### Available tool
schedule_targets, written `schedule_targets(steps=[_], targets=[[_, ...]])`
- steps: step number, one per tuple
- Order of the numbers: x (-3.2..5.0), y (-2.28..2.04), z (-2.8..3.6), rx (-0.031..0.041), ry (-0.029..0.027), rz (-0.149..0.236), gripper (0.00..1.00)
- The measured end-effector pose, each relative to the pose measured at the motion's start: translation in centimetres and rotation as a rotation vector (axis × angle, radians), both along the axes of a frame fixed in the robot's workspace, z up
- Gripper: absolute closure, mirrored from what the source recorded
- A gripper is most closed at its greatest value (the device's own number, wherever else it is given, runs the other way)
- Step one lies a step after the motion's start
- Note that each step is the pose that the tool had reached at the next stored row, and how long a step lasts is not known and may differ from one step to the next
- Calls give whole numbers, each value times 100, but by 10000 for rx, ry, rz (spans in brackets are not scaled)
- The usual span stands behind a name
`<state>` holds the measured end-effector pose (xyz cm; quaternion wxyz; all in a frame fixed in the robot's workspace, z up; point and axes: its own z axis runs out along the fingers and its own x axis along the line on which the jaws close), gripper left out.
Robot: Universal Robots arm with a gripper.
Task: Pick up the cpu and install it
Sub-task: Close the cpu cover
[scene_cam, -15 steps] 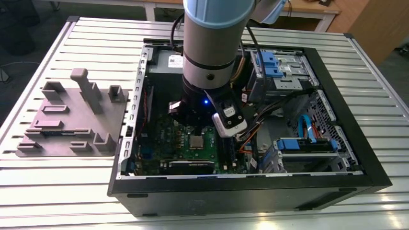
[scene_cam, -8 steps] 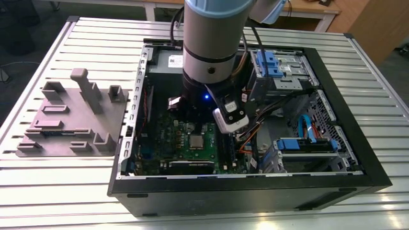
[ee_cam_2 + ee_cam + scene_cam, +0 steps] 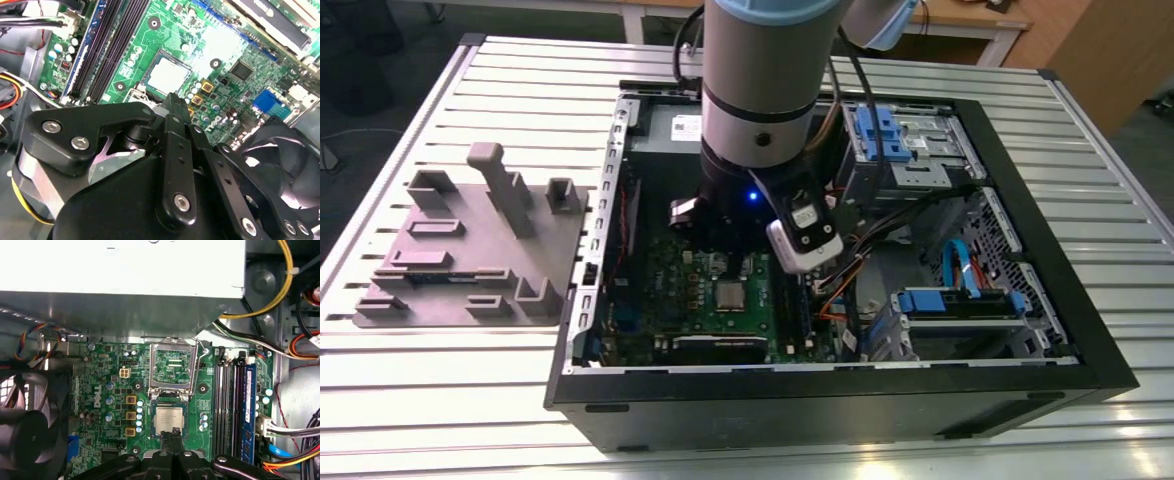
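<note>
The cpu (image 3: 168, 420) lies flat in its socket on the green motherboard (image 3: 105, 385), silver top up; it is also in the second wrist view (image 3: 167, 75) and the exterior view (image 3: 731, 295). The socket's hinged metal frame (image 3: 172, 367) stands flipped open just beyond it. My gripper (image 3: 174, 432) hangs above the cpu's near edge, with the black fingers (image 3: 175, 107) pressed together and nothing between them. The tips do not touch the chip. The arm (image 3: 754, 120) reaches down into the open computer case (image 3: 1067, 330).
A large grey box (image 3: 120, 275) overhangs the board beyond the socket. Dark memory sticks (image 3: 235, 400) run beside the socket, and a black fan (image 3: 30, 435) sits on the other side. Cable bundles (image 3: 295, 345) and blue drive bays (image 3: 961, 300) crowd the case. A grey fixture tray (image 3: 467, 250) lies outside.
</note>
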<state>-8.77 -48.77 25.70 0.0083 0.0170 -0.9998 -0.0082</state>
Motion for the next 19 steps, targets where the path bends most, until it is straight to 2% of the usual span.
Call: schedule_targets(steps=[6,8,11,19], targets=[[0,0,-1,1,0,1053,89],[0,0,-1,1,0,1279,89],[0,0,-1,1,0,1403,89],[0,0,-1,0,0,1410,89]])
